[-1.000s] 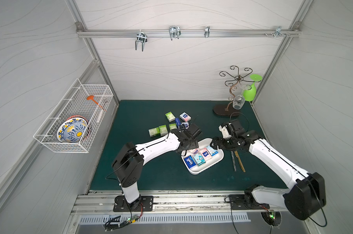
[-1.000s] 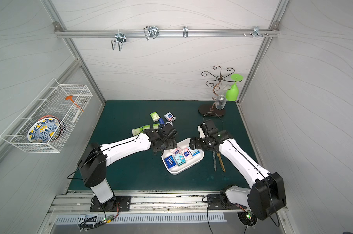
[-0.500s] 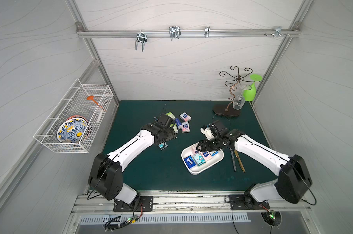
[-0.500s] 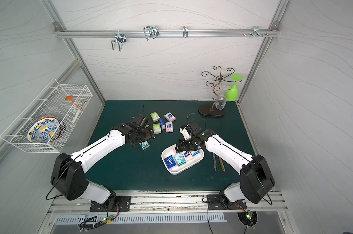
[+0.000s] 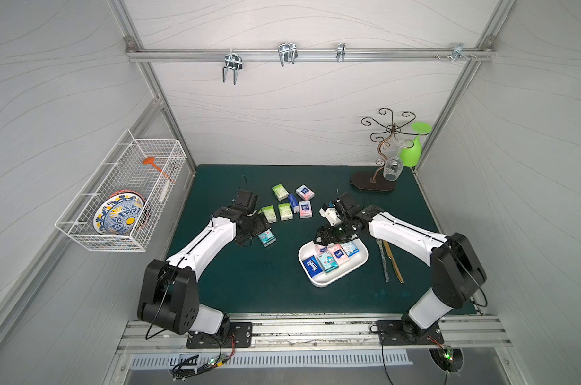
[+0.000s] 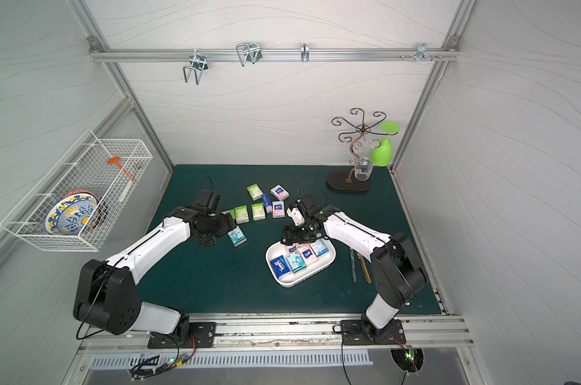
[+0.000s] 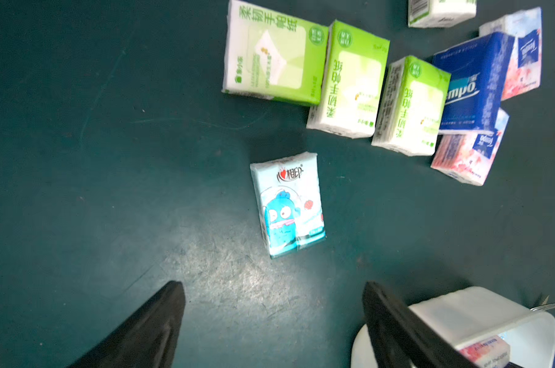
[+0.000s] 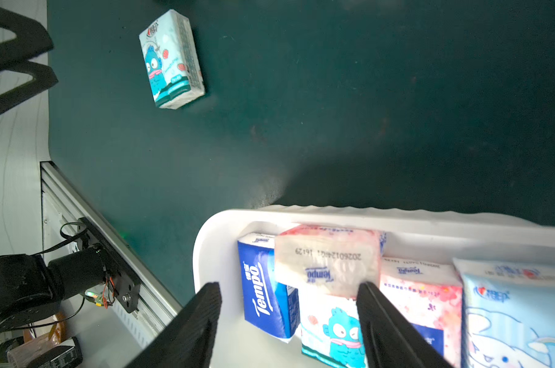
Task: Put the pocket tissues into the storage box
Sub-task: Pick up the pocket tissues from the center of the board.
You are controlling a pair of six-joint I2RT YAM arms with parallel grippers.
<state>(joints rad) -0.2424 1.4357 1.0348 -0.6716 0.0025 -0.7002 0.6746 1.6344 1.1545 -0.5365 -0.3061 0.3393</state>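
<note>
Left fingers point(image 7: 155, 331), wide and empty, face the teal packet point(image 7: 287, 204) lying on the mat point(image 7: 78, 159) just ahead, centred between them, long axis along the approach, left of the box point(image 5: 321, 283); right fingers point(image 8: 193, 331), apart, hang over the box.

Mat point(image 5: 249, 286): dark green, covers my work surface.
Wire basket point(image 5: 115, 181): white, on my left wall; holds a blue-and-yellow plate point(image 5: 117, 215) on edge and an orange-headed utensil point(image 5: 148, 161).
Rail point(image 5: 382, 55): spans my back wall, carries metal hooks point(image 5: 286, 53).
Glass stand point(image 5: 371, 183): far right corner; clear glass point(image 5: 392, 168) and green glass point(image 5: 412, 151) hang inverted.
Fork point(image 5: 383, 258), knife point(image 5: 394, 265): side by side on the mat, my right.
</note>
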